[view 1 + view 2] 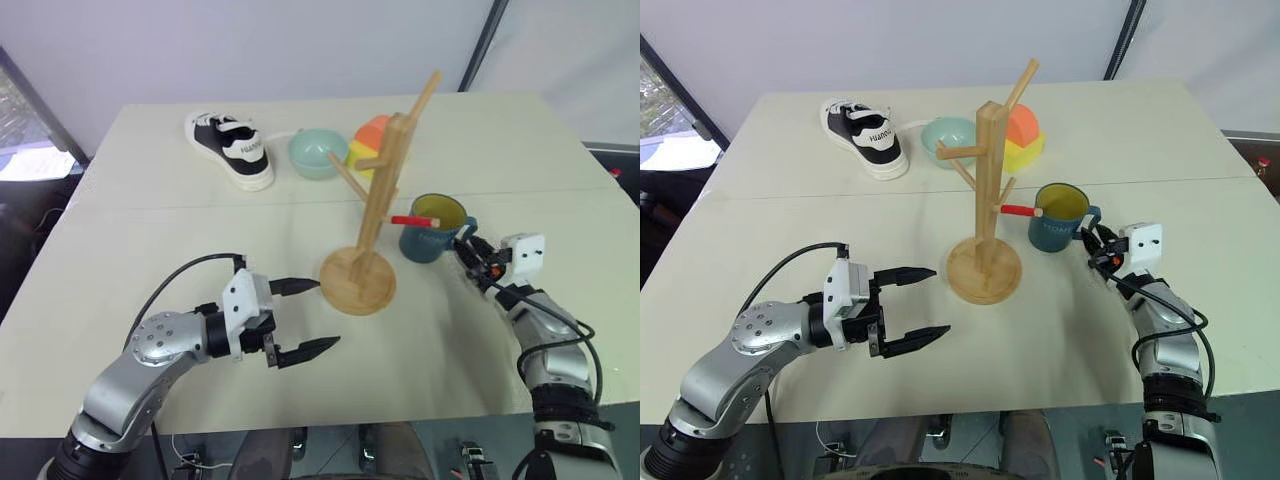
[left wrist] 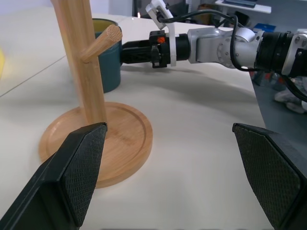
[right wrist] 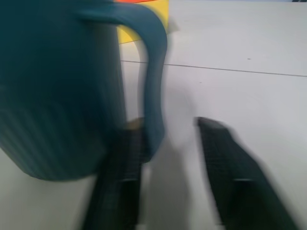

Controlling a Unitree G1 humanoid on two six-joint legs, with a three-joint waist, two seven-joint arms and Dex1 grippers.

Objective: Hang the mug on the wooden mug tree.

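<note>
Teal mug (image 1: 1057,219) stood beside the wooden mug tree (image 1: 985,205); the right gripper's (image 3: 172,158) fingers straddled its handle, apart. The left gripper (image 1: 920,305) hovered with fingers spread.

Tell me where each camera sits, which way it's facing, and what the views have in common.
Left and right eye: on the head, looking forward and down over the table; both arms, left gripper and right gripper show.
Left wrist: low, facing the mug tree; own fingers wide apart.
Right wrist: close on the mug; own fingers either side of its handle.
Shared: all show the mug.
</note>
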